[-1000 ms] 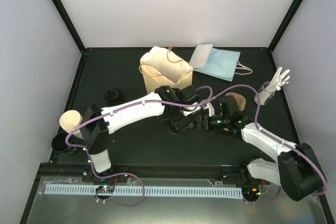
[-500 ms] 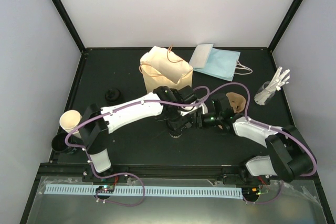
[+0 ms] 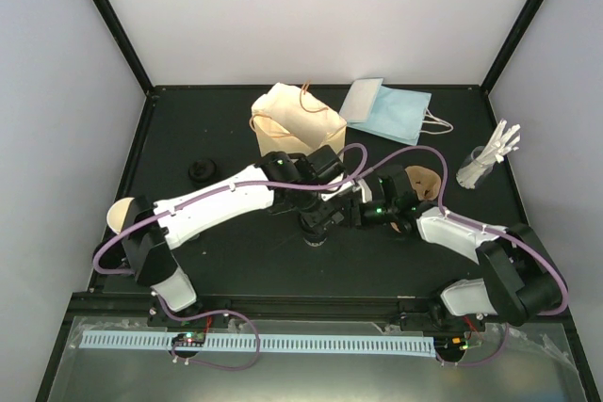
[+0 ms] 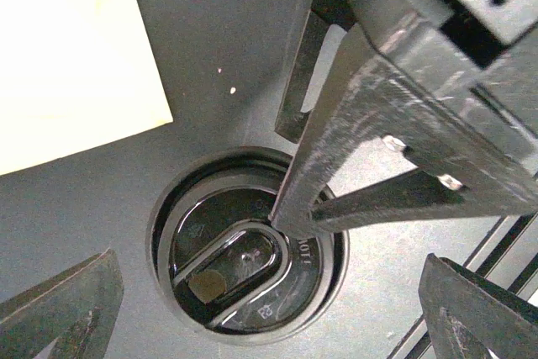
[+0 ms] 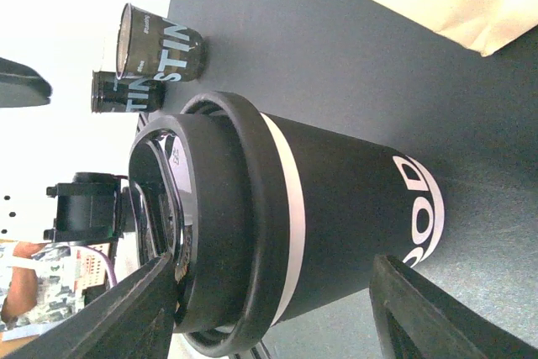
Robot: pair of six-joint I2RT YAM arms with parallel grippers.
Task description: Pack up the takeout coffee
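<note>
The takeout coffee is a black cup with a white band, white lettering and a black lid (image 3: pixel 316 235). It stands upright on the dark table in front of the tan paper bag (image 3: pixel 297 124). My left gripper (image 3: pixel 317 217) hangs straight above it, open; the left wrist view looks down on the lid (image 4: pixel 244 271) between the spread fingers (image 4: pixel 63 313). My right gripper (image 3: pixel 350 216) is open at the cup's right side. In the right wrist view the cup (image 5: pixel 336 208) lies between its fingers (image 5: pixel 134 304). One right fingertip rests at the lid's top edge.
A blue paper bag (image 3: pixel 391 108) lies at the back right. A brown pulp carrier (image 3: pixel 426 182) sits partly under my right arm, and a holder of white cutlery (image 3: pixel 485 162) further right. A loose black lid (image 3: pixel 200 170) and a cream cup (image 3: pixel 119 215) are at left.
My left arm swung its elbow left and brought its gripper over the cup. My right gripper moved left up to the cup's side. The cup has stayed in place.
</note>
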